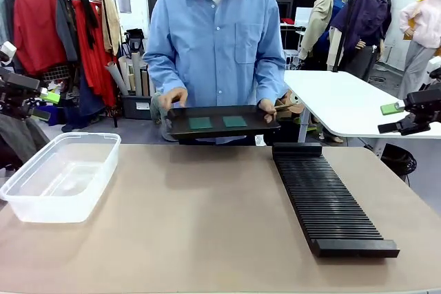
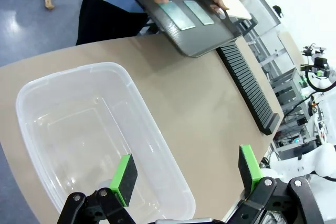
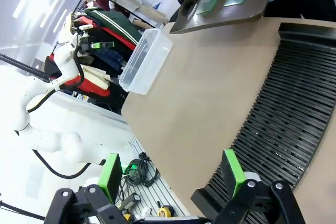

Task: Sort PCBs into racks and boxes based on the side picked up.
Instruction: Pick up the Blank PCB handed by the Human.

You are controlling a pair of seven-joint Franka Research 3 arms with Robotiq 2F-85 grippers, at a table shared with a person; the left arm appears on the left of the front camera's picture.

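Two PCBs, the first (image 1: 200, 122) and the second (image 1: 234, 121), lie flat and face up, side by side along the length of one black tray (image 1: 217, 131). A person holds the tray with a hand (image 1: 172, 97) at one end and the other hand (image 1: 267, 107) at the opposite end. The tray sits just beyond the far end of the rack (image 1: 327, 197) and to its left. The tray's length runs crosswise to the rack.

PCB long axis: the front view is too foreshortened to tell. In the left wrist view each board looks longer across the tray's width, so roughly along the rack's line.

Rack count is one. Its long axis runs from the far side toward the robot, with the near end swung slightly right and the slots lying crosswise.

Box (image 1: 48, 204) count is one. It stands well to the left of the rack on the same table (image 1: 207, 232).

The left gripper (image 2: 186, 174) is well to the left of the rack, above the box. Its fingers are spread wide with nothing between the pads.

The right gripper (image 3: 172, 172) is raised to the right of the rack, looking down at its near end. It is also spread wide and holds nothing.
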